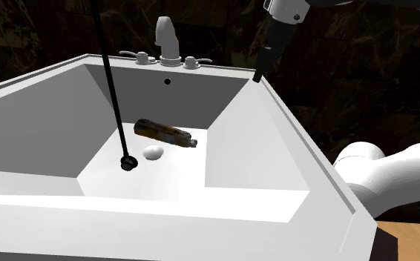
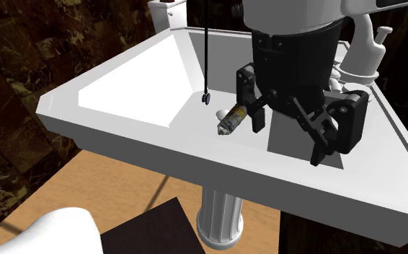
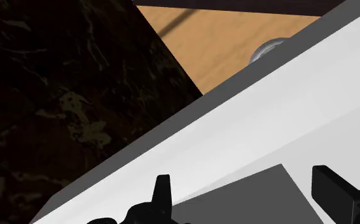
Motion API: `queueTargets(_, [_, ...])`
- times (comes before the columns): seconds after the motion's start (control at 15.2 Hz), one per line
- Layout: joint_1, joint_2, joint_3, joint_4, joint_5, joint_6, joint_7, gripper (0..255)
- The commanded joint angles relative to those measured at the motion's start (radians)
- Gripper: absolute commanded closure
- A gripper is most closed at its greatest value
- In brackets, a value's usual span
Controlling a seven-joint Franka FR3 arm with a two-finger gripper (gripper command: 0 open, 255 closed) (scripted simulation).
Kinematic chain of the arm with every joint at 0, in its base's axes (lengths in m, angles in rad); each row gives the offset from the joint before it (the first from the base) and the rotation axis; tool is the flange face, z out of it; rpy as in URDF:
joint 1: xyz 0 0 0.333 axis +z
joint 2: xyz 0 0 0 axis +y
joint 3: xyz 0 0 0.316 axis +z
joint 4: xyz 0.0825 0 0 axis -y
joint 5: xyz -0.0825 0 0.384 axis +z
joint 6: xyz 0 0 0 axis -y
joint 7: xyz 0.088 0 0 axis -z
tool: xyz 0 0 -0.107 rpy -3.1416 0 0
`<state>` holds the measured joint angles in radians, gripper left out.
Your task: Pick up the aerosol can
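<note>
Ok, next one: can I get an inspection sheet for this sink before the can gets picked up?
Surface: white pedestal sink; its walls slope down to a flat basin floor.
Job's things: dark can lying on its side on the basin floor, not held.
Clutter: small white lump beside the can; faucet and its handles on the rim.
Gripper: gripper open, raised over the sink, apart from the can.
Cables: thin black rod with a knob end reaches down to the basin floor near the can; cannot tell if it is a rod or a cord.
Surroundings: dark marbled wall, wood floor.
</note>
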<state>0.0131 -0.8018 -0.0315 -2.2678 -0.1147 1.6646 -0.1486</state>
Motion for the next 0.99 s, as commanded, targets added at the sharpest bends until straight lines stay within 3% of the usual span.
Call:
queueTargets(0.0, [0.0,0.0,0.0,0.0,0.0,0.0,0.0,0])
queueTargets(0.92, [0.12,0.33,0.098,0.043,0.185,0.223,0.088,0])
